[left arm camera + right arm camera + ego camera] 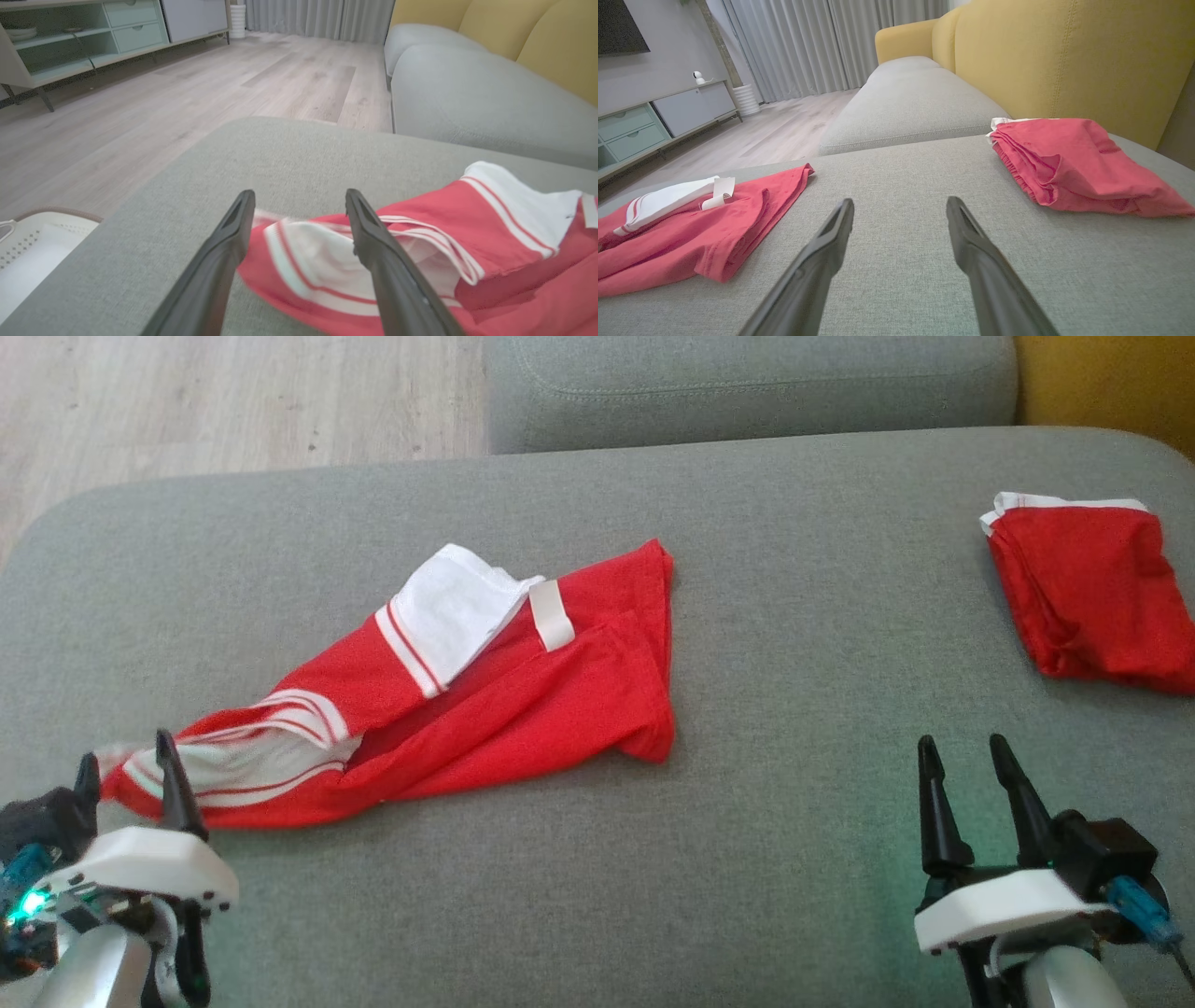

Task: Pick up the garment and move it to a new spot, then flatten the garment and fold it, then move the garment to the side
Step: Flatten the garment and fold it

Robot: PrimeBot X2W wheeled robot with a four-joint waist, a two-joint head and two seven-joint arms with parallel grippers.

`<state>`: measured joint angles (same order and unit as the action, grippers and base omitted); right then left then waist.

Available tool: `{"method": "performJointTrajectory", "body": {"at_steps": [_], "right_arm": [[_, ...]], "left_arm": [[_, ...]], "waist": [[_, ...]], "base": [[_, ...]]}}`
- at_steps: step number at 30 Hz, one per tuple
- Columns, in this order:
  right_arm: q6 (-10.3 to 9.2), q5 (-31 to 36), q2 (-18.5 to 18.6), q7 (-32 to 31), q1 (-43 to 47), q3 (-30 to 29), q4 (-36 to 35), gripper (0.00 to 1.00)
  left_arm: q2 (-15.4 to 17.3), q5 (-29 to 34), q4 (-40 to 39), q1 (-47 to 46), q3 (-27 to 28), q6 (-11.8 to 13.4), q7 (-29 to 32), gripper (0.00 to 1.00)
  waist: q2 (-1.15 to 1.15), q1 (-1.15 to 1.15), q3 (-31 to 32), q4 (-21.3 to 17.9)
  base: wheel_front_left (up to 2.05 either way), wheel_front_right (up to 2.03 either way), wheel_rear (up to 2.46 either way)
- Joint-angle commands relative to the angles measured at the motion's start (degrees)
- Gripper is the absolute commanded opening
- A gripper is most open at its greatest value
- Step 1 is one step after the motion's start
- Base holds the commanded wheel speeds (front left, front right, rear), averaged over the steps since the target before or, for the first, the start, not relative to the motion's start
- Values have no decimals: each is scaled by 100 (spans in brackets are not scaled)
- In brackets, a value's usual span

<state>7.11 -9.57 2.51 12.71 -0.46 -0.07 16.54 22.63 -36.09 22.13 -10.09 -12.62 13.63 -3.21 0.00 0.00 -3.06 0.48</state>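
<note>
A red garment with white striped trim (523, 700) lies crumpled on the grey sofa cushion (794, 821), left of centre. It also appears as the garment (420, 252) in the left wrist view and the garment (691, 233) in the right wrist view. My left gripper (126, 770) is open at the garment's near-left striped end, its fingers straddling that edge (299, 205) with nothing gripped. My right gripper (962, 756) is open above bare cushion at the lower right, well apart from the garment.
A second red garment (1092, 588), folded, lies at the cushion's far right, near the yellow sofa back (1064, 56). Another grey cushion (747, 383) lies beyond. Wooden floor (233, 401) is past the left edge, with a white basket (32, 247) beside the cushion.
</note>
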Motion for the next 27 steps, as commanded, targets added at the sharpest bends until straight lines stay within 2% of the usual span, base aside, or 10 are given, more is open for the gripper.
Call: {"method": "performJointTrajectory", "body": {"at_steps": [1, 9, 13, 19, 27], "right_arm": [[37, 23, 37, 70, -170, 123, -143, 100], [37, 117, 37, 15, -147, 53, -168, 100], [37, 212, 37, -60, -204, 70, -203, 100], [37, 503, 37, -356, -729, 190, -180, 100], [37, 927, 37, -848, -1899, 282, 570, 100]], "left_arm": [[184, -28, -241, -198, 326, 42, -114, 100], [269, 75, -940, -35, 364, 71, -449, 100], [178, 164, -1507, 205, 201, 138, -478, 100], [-236, 292, -2042, 582, -371, 118, -524, 100], [-915, 304, -1870, 567, -957, -59, -789, 100]], "waist": [[0, 0, 16, 19], [0, 0, 199, 191], [0, 0, 253, 365], [0, 0, 109, 776], [0, 0, -353, 1541]], "base": [[0, 0, 0], [0, 0, 0], [0, 0, 0], [0, 0, 0], [0, 0, 0]]}}
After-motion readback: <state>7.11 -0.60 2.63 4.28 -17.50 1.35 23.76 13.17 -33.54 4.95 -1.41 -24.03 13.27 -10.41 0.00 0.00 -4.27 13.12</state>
